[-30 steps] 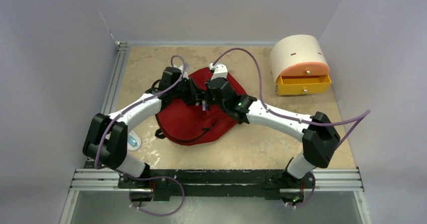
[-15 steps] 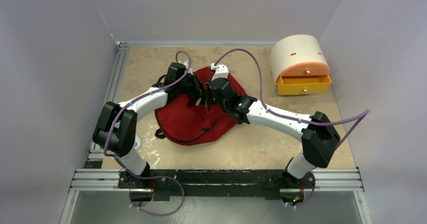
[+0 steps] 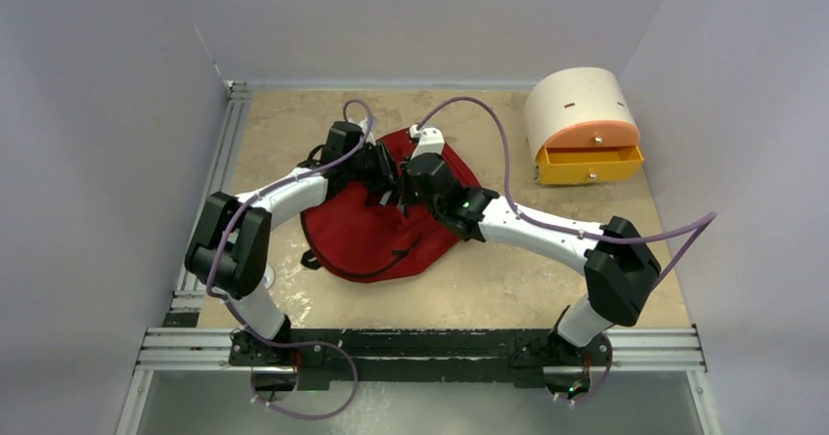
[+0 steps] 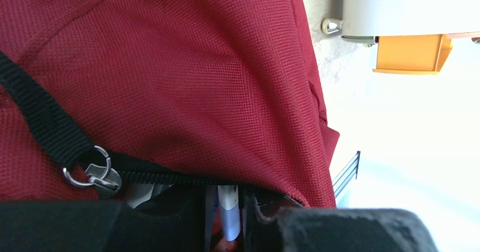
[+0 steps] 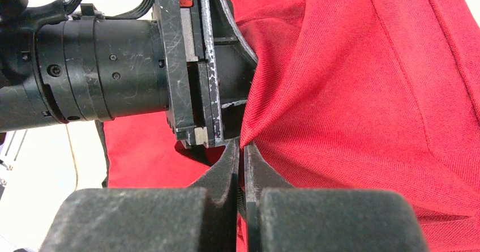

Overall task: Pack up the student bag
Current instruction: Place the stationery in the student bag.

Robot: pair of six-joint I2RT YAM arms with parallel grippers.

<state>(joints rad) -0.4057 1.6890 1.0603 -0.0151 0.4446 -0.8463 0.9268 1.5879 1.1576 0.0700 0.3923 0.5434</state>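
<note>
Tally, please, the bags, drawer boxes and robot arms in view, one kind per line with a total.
Bags: 1, the dark red soft fabric backpack
Drawer boxes: 1, the cream-and-orange rounded drawer box
Robot arms: 2, the left arm and the right arm
Total: 4

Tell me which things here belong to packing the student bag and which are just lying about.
Part of the job: student bag; right gripper, pinching its fabric; left gripper, letting go of a slim blue-white item.
Lying about: cream-and-orange drawer box, its bottom drawer open.
</note>
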